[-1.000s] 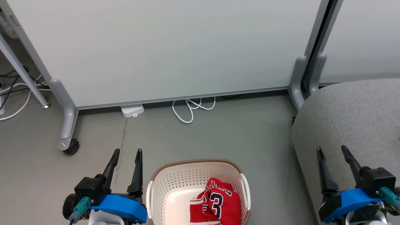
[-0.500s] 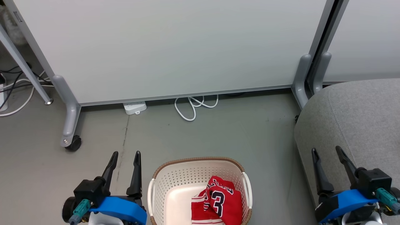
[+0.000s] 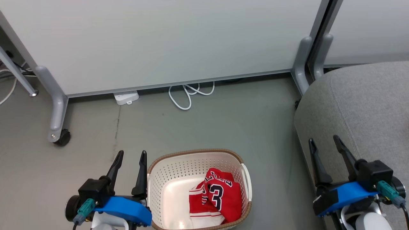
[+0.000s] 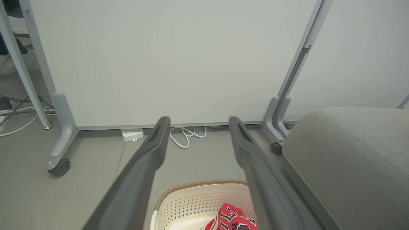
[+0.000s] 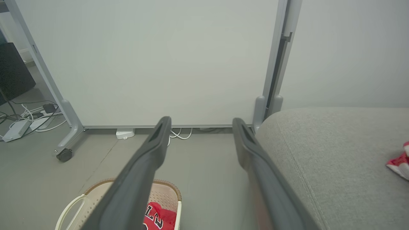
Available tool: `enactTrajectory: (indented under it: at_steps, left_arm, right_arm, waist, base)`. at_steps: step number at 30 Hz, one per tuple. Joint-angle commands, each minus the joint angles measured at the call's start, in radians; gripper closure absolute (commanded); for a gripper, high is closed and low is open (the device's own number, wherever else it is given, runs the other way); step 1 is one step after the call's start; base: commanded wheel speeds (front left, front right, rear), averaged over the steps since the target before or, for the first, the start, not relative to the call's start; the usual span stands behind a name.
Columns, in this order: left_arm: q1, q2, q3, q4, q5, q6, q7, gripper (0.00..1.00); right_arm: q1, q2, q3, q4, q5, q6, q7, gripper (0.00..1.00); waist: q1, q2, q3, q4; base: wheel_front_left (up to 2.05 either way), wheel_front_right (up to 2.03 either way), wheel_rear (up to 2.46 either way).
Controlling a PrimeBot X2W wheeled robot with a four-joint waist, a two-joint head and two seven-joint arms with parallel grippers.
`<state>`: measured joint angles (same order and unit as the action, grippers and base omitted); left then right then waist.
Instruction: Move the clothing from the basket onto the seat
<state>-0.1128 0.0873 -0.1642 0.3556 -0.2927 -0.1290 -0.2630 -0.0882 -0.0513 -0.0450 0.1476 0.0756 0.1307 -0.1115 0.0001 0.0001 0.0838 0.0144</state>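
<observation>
Our head view has tipped down since a second ago, so more of the basket point(image 3: 191, 151) shows. The clothing point(image 3: 220, 198) lies in its right half as before. Our left gripper point(image 3: 132, 153) and right gripper point(image 3: 323, 139) are spread and empty. On the seat point(image 3: 367, 102), a red scrap point(image 5: 399, 163) is cut off at the right wrist view's edge.

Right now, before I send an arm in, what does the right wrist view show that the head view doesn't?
Right wrist view adds: a red and white piece lying on the seat at its right edge, and a dark unit and power strips left of the partition. Head view adds: the open left gripper beside the basket, the jersey's whole number 3 and the striped piece partly under it. Both share: basket, jersey, seat, partition, looped white cable, the open right gripper.
</observation>
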Motion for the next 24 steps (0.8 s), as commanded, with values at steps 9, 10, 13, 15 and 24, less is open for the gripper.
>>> enactTrajectory:
  at_steps: [9,10,13,15,24]
  left_arm:
    - [-0.136,0.016,-0.037,0.056,-0.002,-0.002,-0.003,0.0]
    - [-0.156,0.019,-0.047,0.066,-0.002,-0.002,-0.003,0.0]
    - [-0.222,0.035,-0.086,0.101,0.0,-0.002,-0.003,0.0]
    - [-0.266,0.051,-0.116,0.131,0.005,-0.002,-0.003,0.0]
    - [-0.46,0.133,-0.267,0.37,0.024,-0.002,0.034,0.0]
  right_arm:
    - [-0.159,0.001,0.052,-0.053,-0.016,0.0,0.001,0.0]
    - [-0.179,0.001,0.056,-0.057,-0.016,0.0,-0.002,0.0]
    - [-0.237,0.001,0.075,-0.073,-0.013,0.0,-0.006,0.0]
    - [-0.275,0.001,0.087,-0.081,-0.008,0.0,-0.013,0.0]
    - [-0.41,0.001,0.153,-0.064,0.053,0.0,-0.06,0.0]
  waist:
    - [-0.0001,-0.0001,0.226,-0.096]
    - [-0.0001,-0.0001,0.252,-0.104]
    - [-0.0001,-0.0001,0.338,-0.13]
    - [-0.0001,-0.0001,0.393,-0.148]
    - [-0.0001,-0.0001,0.585,-0.225]
  base:
    - [0.0,0.0,0.0]
    - [0.0,0.0,0.0]
    - [0.0,0.0,0.0]
    - [0.0,0.0,0.0]
    - [0.0,0.0,0.0]
